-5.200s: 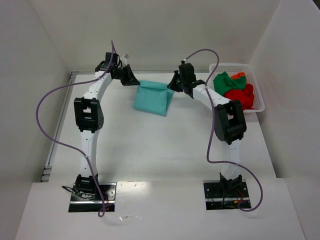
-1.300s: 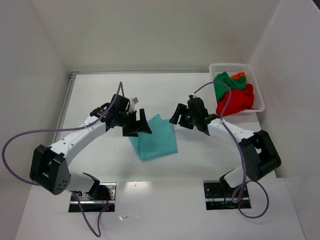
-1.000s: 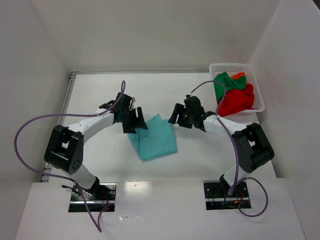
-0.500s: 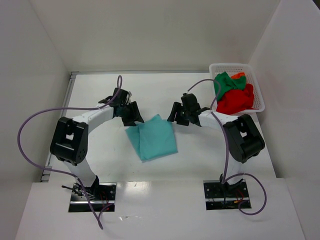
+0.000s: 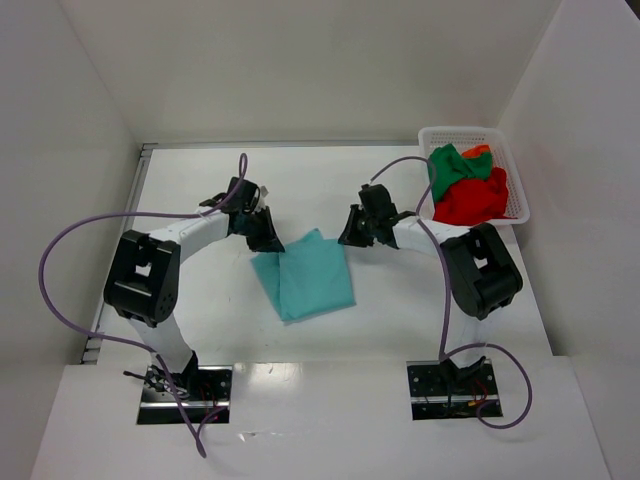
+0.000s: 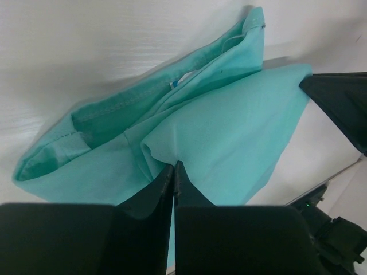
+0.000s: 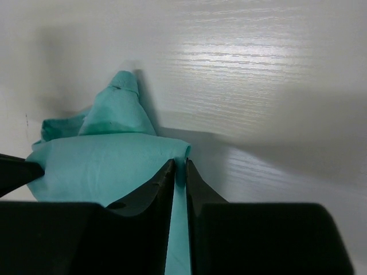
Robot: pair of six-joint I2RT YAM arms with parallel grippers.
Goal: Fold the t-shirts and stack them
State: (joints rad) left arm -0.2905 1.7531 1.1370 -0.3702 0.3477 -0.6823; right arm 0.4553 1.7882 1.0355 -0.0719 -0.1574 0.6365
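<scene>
While the teal t-shirt (image 5: 305,278) lies folded on the table (image 5: 400,295), both grippers pinch it at its far corners. The left gripper (image 6: 174,167) has its fingers (image 6: 140,206) drawn almost together on a bunched fold, and the cloth spreads ahead of the tips and out to either side. The right gripper (image 7: 179,166) clamps a thin edge of the same shirt in the narrow slit between its fingers (image 7: 143,200), with the rest lying left of and beyond the tips. Well off to the right of those fingers, a white basket (image 5: 455,131) holds the green t-shirt (image 5: 448,165), red t-shirt (image 5: 472,202) and orange t-shirt (image 5: 479,151).
</scene>
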